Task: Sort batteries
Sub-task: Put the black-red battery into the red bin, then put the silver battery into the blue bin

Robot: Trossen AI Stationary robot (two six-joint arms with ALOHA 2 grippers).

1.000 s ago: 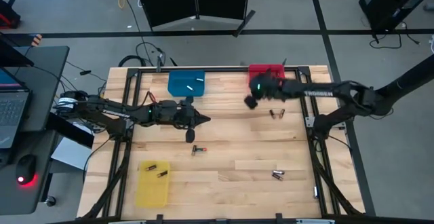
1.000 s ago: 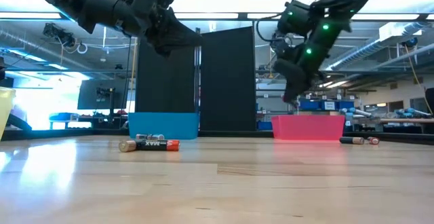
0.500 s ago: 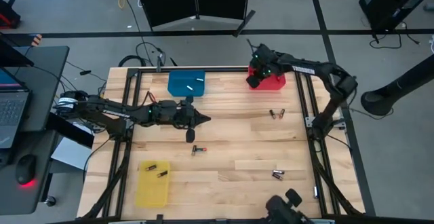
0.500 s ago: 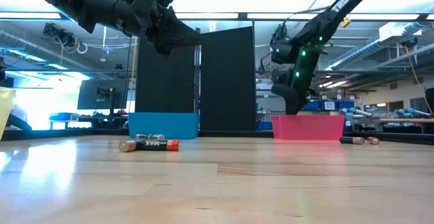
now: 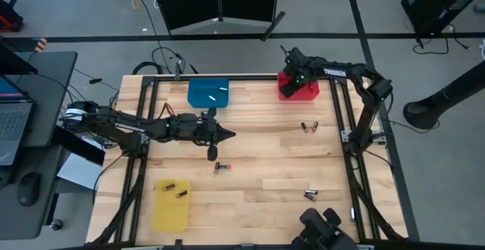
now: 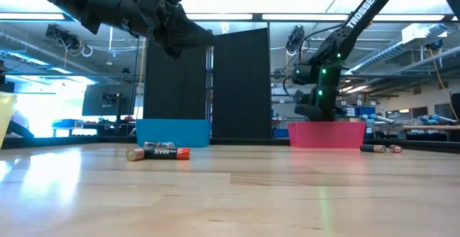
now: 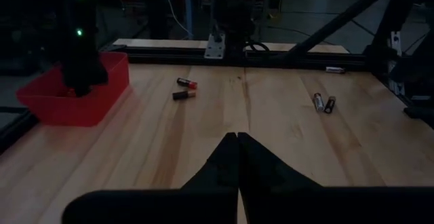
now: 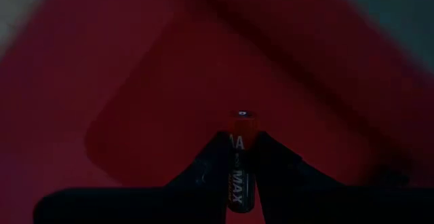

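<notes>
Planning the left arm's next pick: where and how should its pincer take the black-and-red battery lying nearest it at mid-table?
Probably the black-and-red battery is best taken at mid-length, across its narrow body, coming straight down. It lies flat on the bare table with a paler cell close by, so the fingers should straddle its sides, not its ends. The left pincer hovers shut nearby.

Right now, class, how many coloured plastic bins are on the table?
3: the blue bin and the red bin along the far edge, the yellow bin near the front left corner.
</notes>
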